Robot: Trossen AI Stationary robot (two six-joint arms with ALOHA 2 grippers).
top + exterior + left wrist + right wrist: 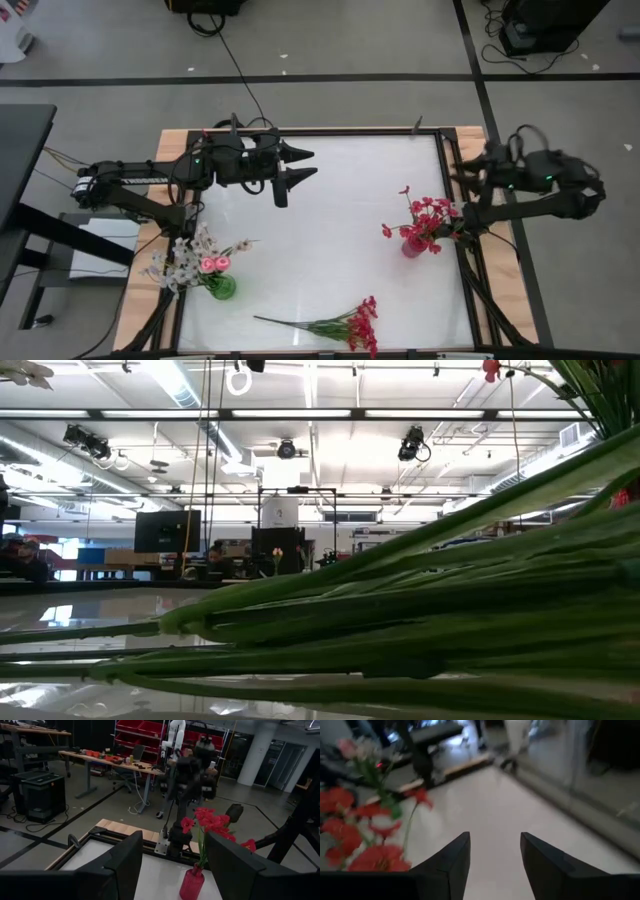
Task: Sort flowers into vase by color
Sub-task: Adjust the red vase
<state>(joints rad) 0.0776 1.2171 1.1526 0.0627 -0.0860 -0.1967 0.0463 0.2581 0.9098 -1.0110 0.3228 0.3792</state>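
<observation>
A red vase (412,243) at the table's right holds red flowers (428,215). A green vase (222,287) at the near left holds pink and white flowers (200,258). A loose bunch of red flowers (335,325) lies flat by the near edge, and its green stems (400,610) fill the low view. My left gripper (300,165) hovers open over the far left of the table and points right at the red vase (192,882). My right gripper (495,845) is open and empty at the right edge (462,172), with the red flowers (355,835) beside it.
The white tabletop (330,230) has a dark frame with wooden borders (300,132). Bare surface lies between the two vases. Cables and dark equipment (545,25) sit on the floor beyond the far edge.
</observation>
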